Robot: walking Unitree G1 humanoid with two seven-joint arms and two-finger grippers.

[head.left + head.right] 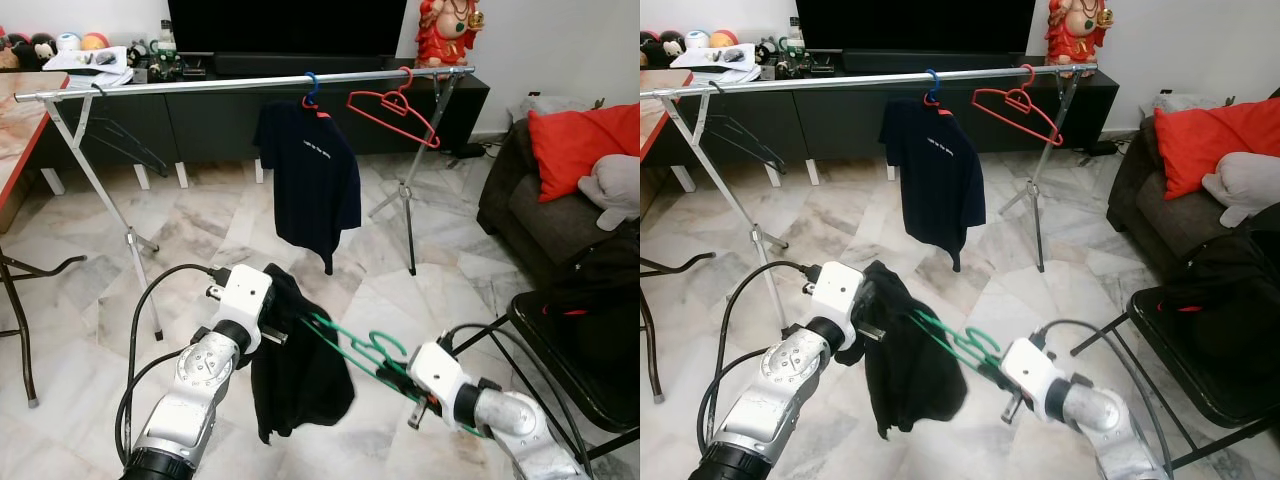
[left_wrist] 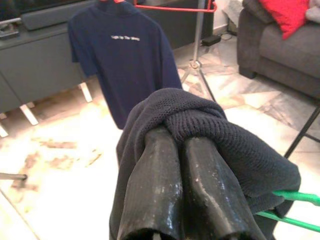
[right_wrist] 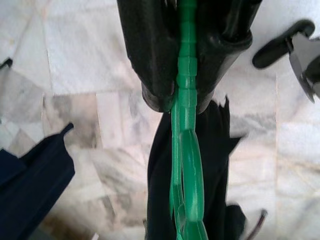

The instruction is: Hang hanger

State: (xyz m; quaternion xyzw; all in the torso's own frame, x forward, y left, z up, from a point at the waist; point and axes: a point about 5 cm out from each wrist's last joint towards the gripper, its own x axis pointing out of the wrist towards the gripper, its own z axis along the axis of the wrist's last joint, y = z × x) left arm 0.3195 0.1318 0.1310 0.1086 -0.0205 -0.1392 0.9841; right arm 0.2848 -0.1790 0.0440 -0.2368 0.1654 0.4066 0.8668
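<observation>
A green plastic hanger reaches into a dark knit garment low in front of me. My right gripper is shut on the hanger's end, its fingers pinching the green bar. My left gripper is shut on the garment's shoulder; the knit fabric wraps over its fingertips. Beyond, a metal clothes rail spans the room. On it hang a navy T-shirt on a blue hook, an empty red hanger and a dark hanger.
A black TV cabinet stands behind the rail. A dark sofa with a red cushion is on the right, a black chair nearer. A table edge is at left. The rail's stretch left of the T-shirt holds a dark hanger.
</observation>
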